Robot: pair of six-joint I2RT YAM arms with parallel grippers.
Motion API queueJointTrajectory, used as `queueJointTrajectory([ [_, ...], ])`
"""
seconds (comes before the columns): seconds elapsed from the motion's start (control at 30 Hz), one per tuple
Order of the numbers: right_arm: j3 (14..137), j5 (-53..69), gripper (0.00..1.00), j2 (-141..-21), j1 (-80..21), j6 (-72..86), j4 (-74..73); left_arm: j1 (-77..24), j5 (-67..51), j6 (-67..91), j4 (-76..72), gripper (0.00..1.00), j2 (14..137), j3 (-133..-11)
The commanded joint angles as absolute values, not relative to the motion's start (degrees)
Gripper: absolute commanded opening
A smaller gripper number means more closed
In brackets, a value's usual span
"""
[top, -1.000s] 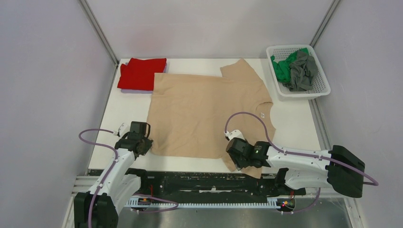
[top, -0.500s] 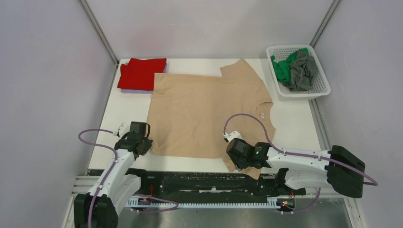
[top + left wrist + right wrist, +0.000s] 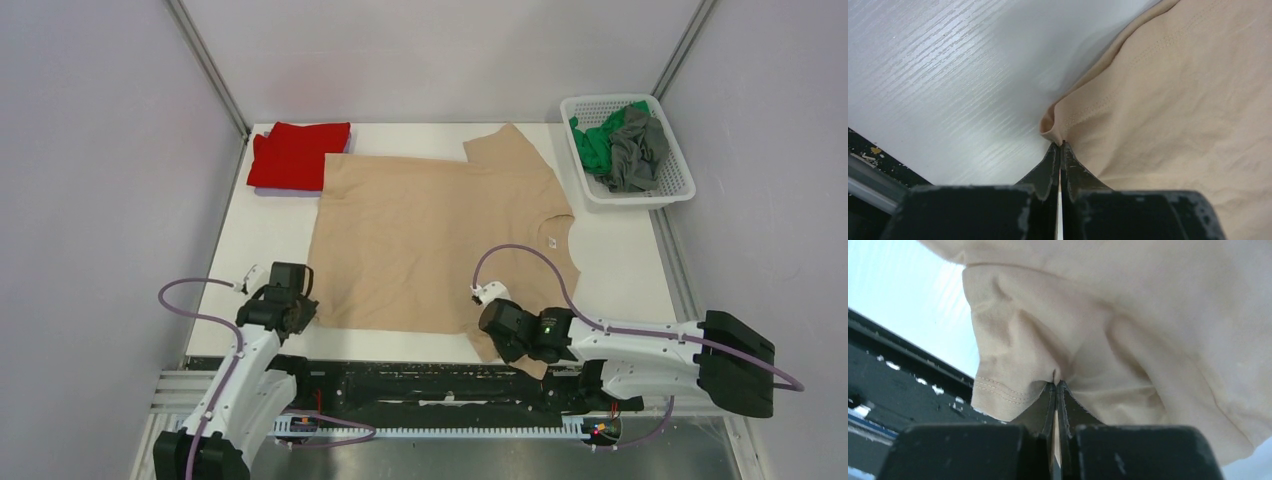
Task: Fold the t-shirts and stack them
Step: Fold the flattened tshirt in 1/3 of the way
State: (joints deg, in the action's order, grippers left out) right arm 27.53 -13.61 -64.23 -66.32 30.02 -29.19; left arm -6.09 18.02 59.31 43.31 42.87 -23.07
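1. Beige shirt (image 3: 430,240) lay spread flat on the white table (image 3: 250,250), its near sleeve hanging over the front edge.
2. Left gripper (image 3: 1059,147) pinched the near-left hem corner, its fingers pressed together on the cloth.
3. Right gripper (image 3: 1055,385) pinched the bunched near sleeve the same way, and its arm hid that sleeve from above.
4. Red shirt (image 3: 297,153) sat folded at the far-left corner, perhaps on top of another folded piece.
5. Green shirt (image 3: 595,145) and grey shirt (image 3: 637,150) lay crumpled in the white basket (image 3: 680,186) at the far right.

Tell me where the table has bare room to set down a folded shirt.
Bare table lies left, between the beige shirt and the left edge, nearer than the red shirt. Another patch lies right, between the beige collar and the right edge, nearer than the basket. The middle is crowded.
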Motion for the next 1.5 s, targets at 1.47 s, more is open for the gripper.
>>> queueJointTrajectory([
  [1.47, 65.9, -23.8, 0.02, -89.4, -36.3, -28.5, -26.5, -6.0, 22.5, 56.7, 31.0, 0.02, 77.7, -53.2],
])
